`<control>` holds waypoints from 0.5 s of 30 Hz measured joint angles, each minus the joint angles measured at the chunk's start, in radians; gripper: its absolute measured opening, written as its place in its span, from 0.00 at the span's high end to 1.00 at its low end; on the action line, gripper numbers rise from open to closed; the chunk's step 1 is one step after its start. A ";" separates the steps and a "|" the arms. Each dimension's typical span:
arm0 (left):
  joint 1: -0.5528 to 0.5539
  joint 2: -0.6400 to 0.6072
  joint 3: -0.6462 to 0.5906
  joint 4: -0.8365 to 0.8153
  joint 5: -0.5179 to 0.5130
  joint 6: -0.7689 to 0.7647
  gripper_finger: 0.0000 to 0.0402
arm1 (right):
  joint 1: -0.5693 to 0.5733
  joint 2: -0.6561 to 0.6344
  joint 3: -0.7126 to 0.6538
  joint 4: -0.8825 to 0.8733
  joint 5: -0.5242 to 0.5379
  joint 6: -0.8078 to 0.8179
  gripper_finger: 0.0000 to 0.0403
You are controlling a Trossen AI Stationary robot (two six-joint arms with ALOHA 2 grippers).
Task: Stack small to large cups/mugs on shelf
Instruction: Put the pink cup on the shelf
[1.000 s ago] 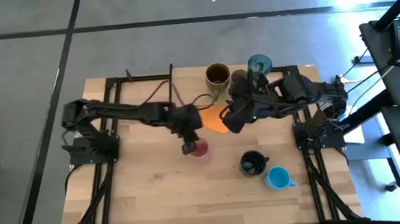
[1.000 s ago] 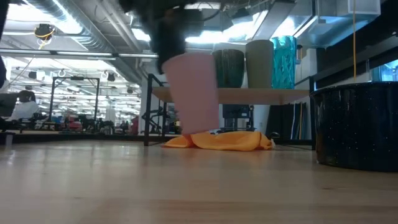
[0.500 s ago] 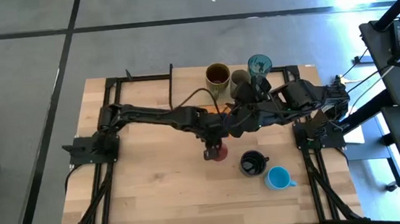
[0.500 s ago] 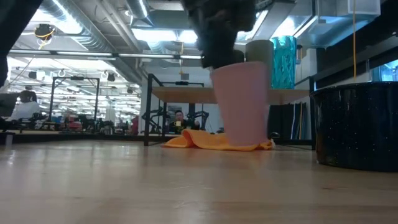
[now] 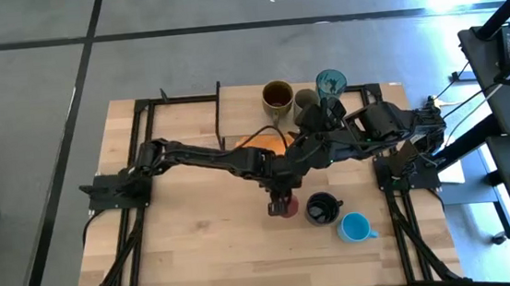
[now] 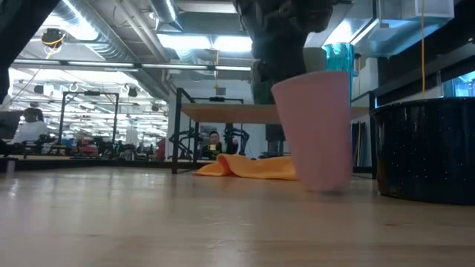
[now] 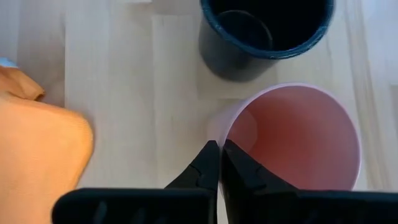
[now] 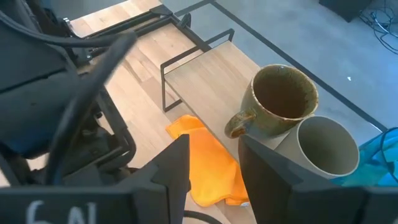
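Note:
My left gripper (image 5: 278,199) is shut on the pink cup (image 5: 286,207), just left of the black mug (image 5: 324,208). The light blue mug (image 5: 355,228) stands nearer the right front. On the shelf (image 8: 211,81) at the far side stand the mustard-brown mug (image 5: 277,98), the olive-grey cup (image 5: 305,101) and the teal tumbler (image 5: 330,83). My right gripper (image 8: 214,168) is open and empty, above the orange cloth (image 8: 211,163) in front of the shelf. My left gripper pinches the pink cup's rim (image 7: 222,138) on its left side, one finger (image 7: 242,171) inside the cup and one (image 7: 202,169) outside. The fingers come from above, pointing down. The cup is upright (image 6: 315,130); I cannot tell whether its base touches the table.
The black mug (image 7: 267,31) stands close to the pink cup, with a narrow gap between them. The orange cloth (image 6: 252,167) lies on the table in front of the shelf (image 6: 274,113). The shelf's left part is bare.
My left gripper has carried the pink cup toward the table's right and near edges, from beside the orange cloth to just left of the black mug. It has stayed at about the same height. The cup has stayed upright in the same hold.

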 joint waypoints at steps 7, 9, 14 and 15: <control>0.002 -0.001 0.001 0.051 0.002 0.000 0.97 | 0.000 0.000 0.000 0.000 0.000 0.004 0.66; 0.002 -0.002 0.001 0.062 0.014 0.000 0.97 | -0.001 0.000 0.000 0.000 0.000 0.004 0.66; 0.001 -0.002 0.001 0.093 0.027 0.000 0.97 | -0.001 0.000 0.000 0.000 0.000 0.008 0.66; 0.002 -0.002 0.001 0.095 0.027 0.000 0.97 | -0.001 0.000 0.000 0.000 0.000 0.013 0.66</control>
